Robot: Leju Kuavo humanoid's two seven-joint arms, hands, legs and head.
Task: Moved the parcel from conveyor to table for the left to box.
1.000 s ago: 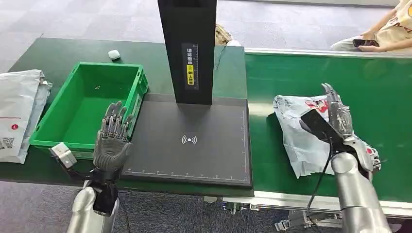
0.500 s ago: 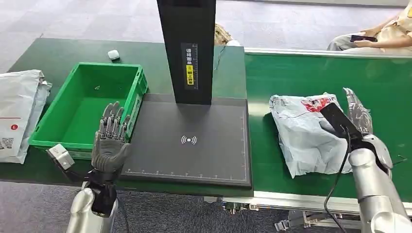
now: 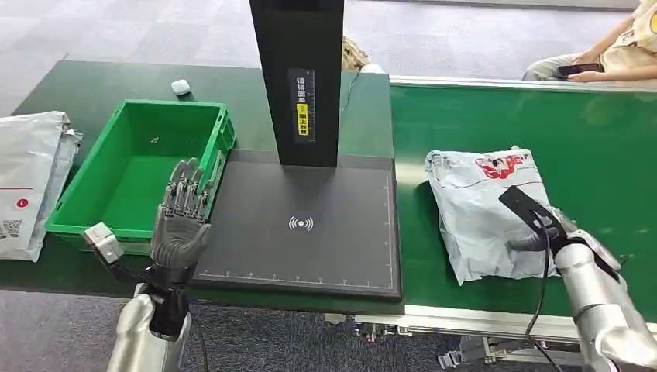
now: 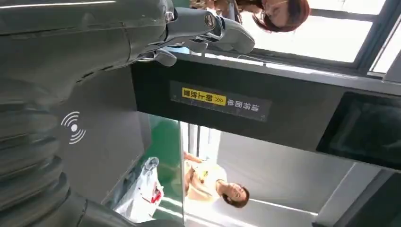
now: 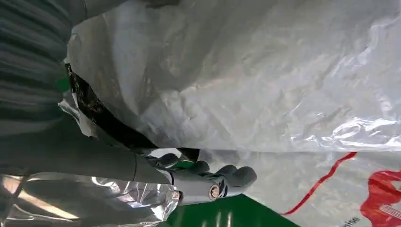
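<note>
Right hand (image 3: 542, 232) has dropped to grasp the parcel (image 3: 480, 205), lying lengthwise across the conveyor (image 3: 434, 124).

Left robot hand (image 3: 180, 225) upright, fingers spread

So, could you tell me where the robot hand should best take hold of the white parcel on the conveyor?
Probably the parcel's near right edge, from the right, where the right robot hand is already. The soft, flat bag lies crumpled on the belt, leaving a loose fold to pinch.
</note>
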